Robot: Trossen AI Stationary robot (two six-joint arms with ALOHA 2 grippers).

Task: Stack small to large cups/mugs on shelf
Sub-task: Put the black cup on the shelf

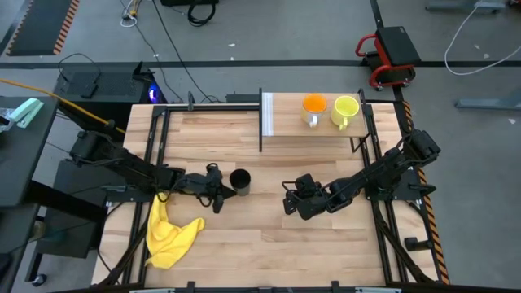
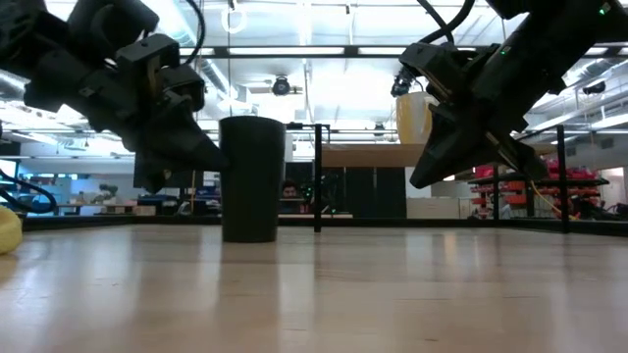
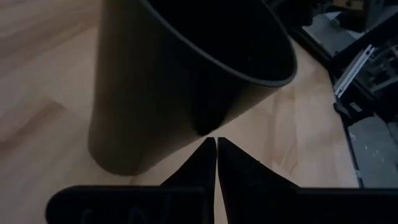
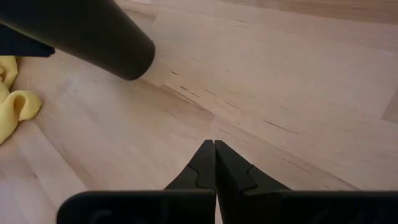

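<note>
The black tumbler [image 1: 240, 181] stands upright on the counter [image 1: 269, 252], just ahead of the left tool [image 1: 218, 185], whose two tips are pressed together with nothing between them; in the left wrist view the cup's wall and open rim [image 3: 186, 81] fill the space right beyond those tips, so the tool looks close enough to touch the cup or nearly so, though contact cannot be told for certain. That closeness reads as a lead-in to a grasp, and the tips would have to part first to take the wall. The right tool [image 1: 295, 201] hovers low over bare counter, well to the side of the tumbler and short of the shelf [image 1: 326, 134], its tips likewise closed on nothing; it seems to be waiting clear of the left arm's work. On the shelf, beyond the right tool, the orange mug [image 1: 314, 106] and the yellow-green mug [image 1: 345, 109] stand side by side, near one another but apart, neither nested in the other. So the tumbler is probably the last cup to go up. A yellow cloth [image 1: 167, 234] lies crumpled on the counter behind the left tool.
</note>
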